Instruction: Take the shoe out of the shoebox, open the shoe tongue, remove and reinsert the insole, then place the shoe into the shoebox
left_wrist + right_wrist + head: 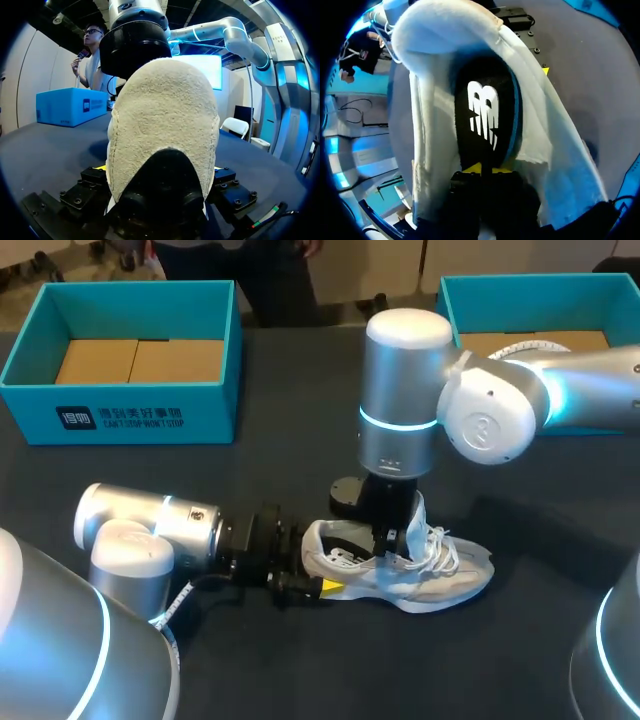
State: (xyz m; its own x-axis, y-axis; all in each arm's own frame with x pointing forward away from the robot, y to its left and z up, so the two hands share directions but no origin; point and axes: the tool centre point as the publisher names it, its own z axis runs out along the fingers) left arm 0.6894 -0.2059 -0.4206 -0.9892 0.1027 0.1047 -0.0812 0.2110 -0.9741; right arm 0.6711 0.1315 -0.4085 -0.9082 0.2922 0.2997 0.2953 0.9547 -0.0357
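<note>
Beyond the shoe point(450, 580), left shoebox point(150, 415) and right shoebox point(500, 285).

The tabletop point(300, 670) is viewed by the head camera from above and behind, at some distance, with the left arm point(150, 530), the right arm point(500, 410) and the shoe point(410, 575) all taken in. The left wrist camera is held low, close behind the shoe's heel, and faced level toward the right arm. The right wrist camera is pointed down into the shoe at very close range, onto the insole point(487, 115). The shoe is shared by all three views.
</note>
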